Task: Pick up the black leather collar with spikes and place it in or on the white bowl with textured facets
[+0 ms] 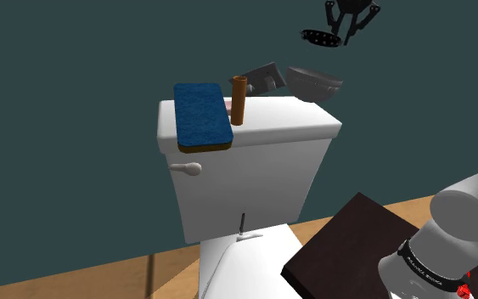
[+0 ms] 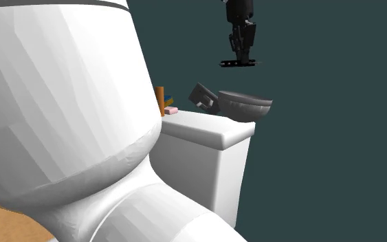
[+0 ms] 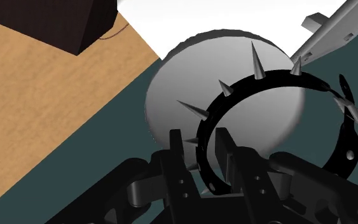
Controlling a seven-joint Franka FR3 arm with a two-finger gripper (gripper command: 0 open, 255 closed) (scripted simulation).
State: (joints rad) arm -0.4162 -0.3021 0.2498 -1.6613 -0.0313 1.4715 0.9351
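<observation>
Plainly, the chief risk is judged to be a miss at release. The collar [image 1: 322, 37] is clasped by the gripper [image 1: 351, 19] on just 1 short stretch of its band, so most of the ring hangs off to one side, toward the shoulder view's left. It is held in the air, well above the bowl [image 1: 315, 82] and roughly over it.

If it is let go from this height, the ring may be tipped as it falls. A spike may be caught on the rim and the collar bounced out. The bowl is set at the far right end of the toilet tank lid [image 1: 254, 127], close to the edge. Anything that slides off there is likely to be lost to the floor. A careless descent could also knock the bowl itself, or the grey angular object [image 1: 262, 78] just beside it.

In the wrist view the collar [image 3: 231, 95] is seen as a thin black band bent into a ring. Slim grey spikes are pointed outward all round it. The bowl [image 3: 190, 95] is rendered grey, not white.
</observation>
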